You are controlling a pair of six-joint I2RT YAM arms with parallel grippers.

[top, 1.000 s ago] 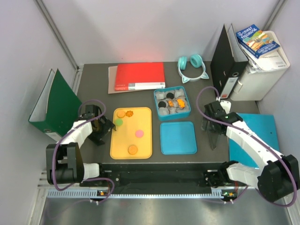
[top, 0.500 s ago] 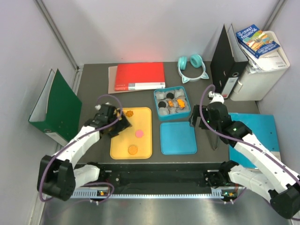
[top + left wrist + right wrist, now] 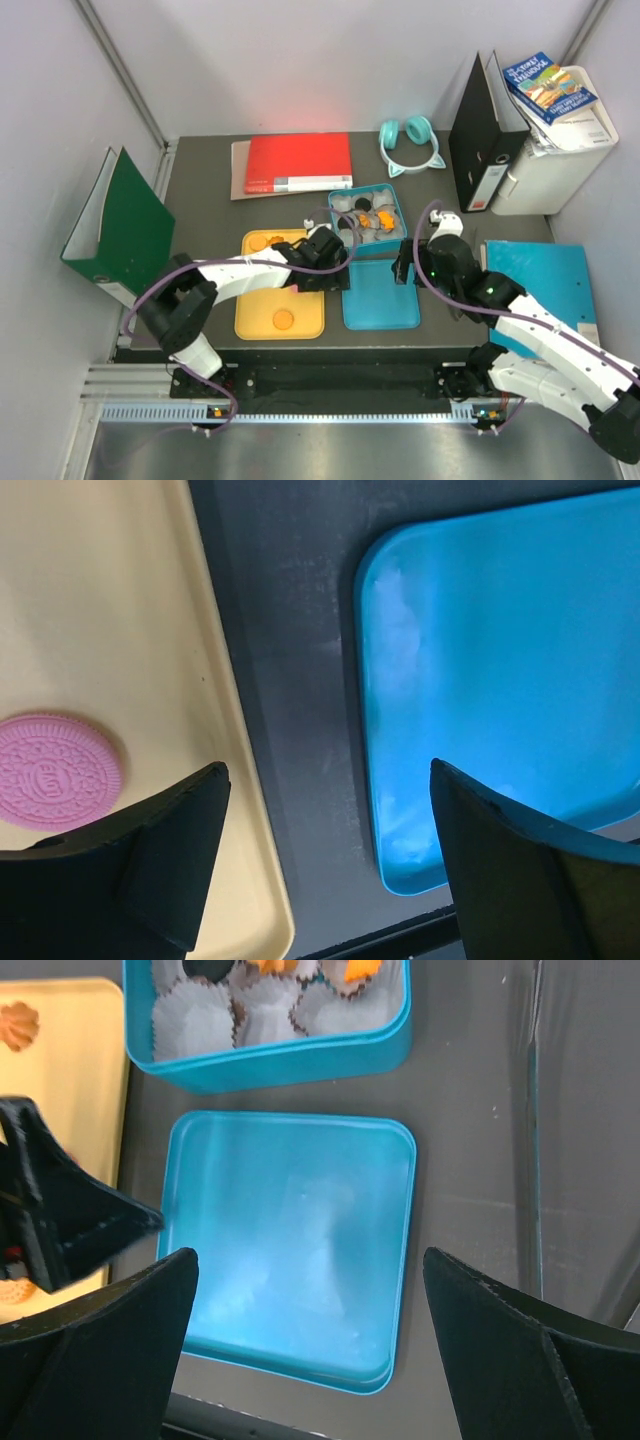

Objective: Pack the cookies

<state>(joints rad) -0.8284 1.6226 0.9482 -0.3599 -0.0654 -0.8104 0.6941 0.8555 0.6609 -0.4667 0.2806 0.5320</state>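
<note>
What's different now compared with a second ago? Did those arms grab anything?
The left gripper swept right across the yellow tray and now hangs open over the gap between tray and blue lid. The right gripper slid left over the lid, also open. Neither holds anything. Tray, lid, cookie box and the orange cookie at the tray's near end stayed put.

Your left arm (image 3: 240, 272) and right arm (image 3: 548, 335) are built alike: smooth white shells along the links, with chunky black housings at the joints and wrists. A thin purple cable (image 3: 152, 290) runs along each one and loops free of the shell near the joints. In your wrist cameras the fingers (image 3: 172, 868) are matte black, broad wedge-shaped blades with flat faces and straight edges, the same on both arms.
</note>
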